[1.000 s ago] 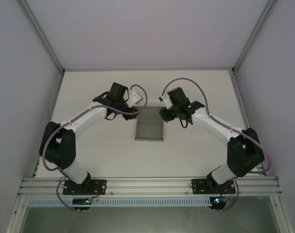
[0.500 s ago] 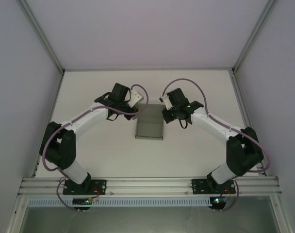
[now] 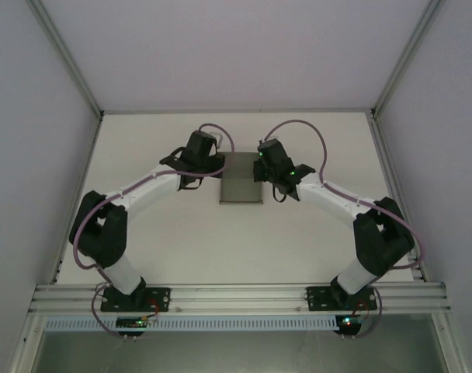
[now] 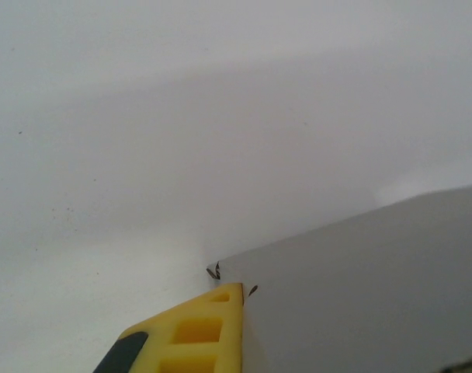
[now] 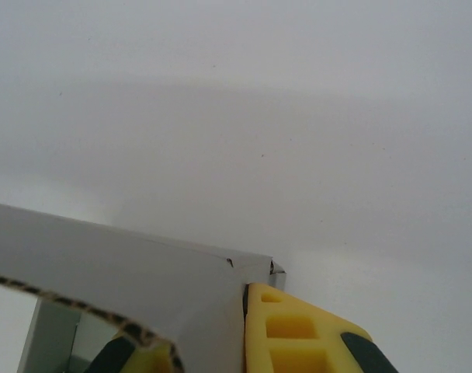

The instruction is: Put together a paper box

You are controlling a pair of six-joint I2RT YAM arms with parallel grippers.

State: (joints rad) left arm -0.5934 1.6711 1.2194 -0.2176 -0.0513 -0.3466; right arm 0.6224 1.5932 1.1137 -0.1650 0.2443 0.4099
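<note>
Both arms reach in toward the middle of the table point(image 3: 166, 241), one at each far corner of the paper box point(image 3: 241, 183). The right gripper point(image 3: 256, 165) has its jaws nearly together, pinching a thin wall of the grey card. Its wrist camera shows the card sandwiched between one yellow finger point(image 5: 298, 334) and the other. The left gripper point(image 3: 219, 165) is drawn in just as tight. From its wrist, one yellow finger point(image 4: 193, 334) lies pressed along the edge of a grey panel. The other finger is hidden behind the card, so the pinch there seems likely rather than plain.

The box lies between the two wrists, toward the far half of the table. Its long axis runs from the near edge away to the back wall. The gripped end is the far one, and the near end lies free.
</note>
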